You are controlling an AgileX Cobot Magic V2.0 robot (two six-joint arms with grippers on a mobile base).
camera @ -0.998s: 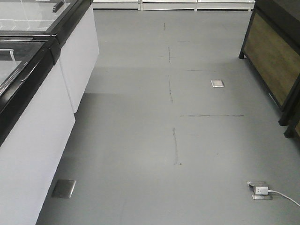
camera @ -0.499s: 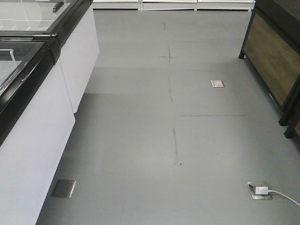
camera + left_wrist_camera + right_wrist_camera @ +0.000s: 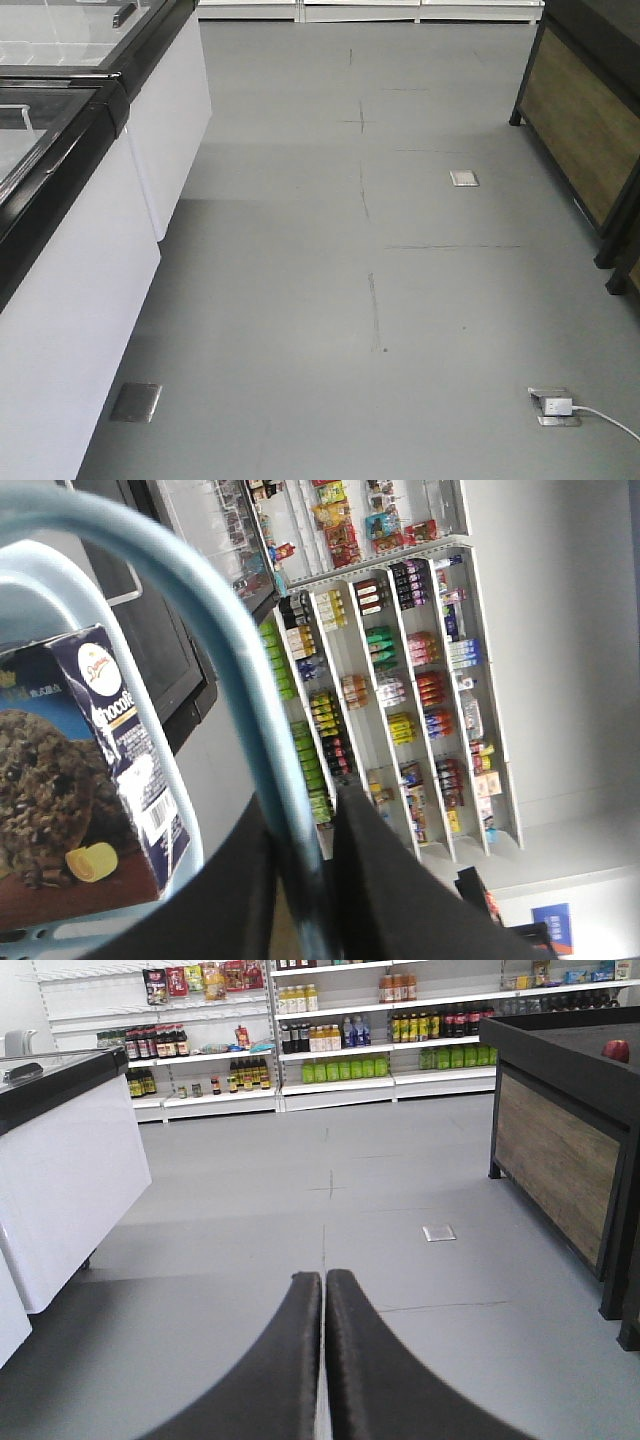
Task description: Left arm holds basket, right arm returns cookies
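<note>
Left wrist view: left gripper [image 3: 312, 880] was clamped on the looped light blue handle [image 3: 215, 630] of the slatted plastic basket [image 3: 188, 830], probably to hang it steady. The dark navy cardboard cookie box [image 3: 90, 770] stood upright inside, against the basket's rim. Right gripper [image 3: 323, 1305] had its fingers pressed together and empty; the box was already in the basket.

One box of cookies [image 3: 70, 780], one basket [image 3: 235, 660]; three floor plates [image 3: 463, 178], one cable [image 3: 608, 419]

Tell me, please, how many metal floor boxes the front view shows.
3 floor boxes: one near the wooden stand, one beside the white cabinet at lower left, one at lower right with a plug. More may lie off frame.
</note>
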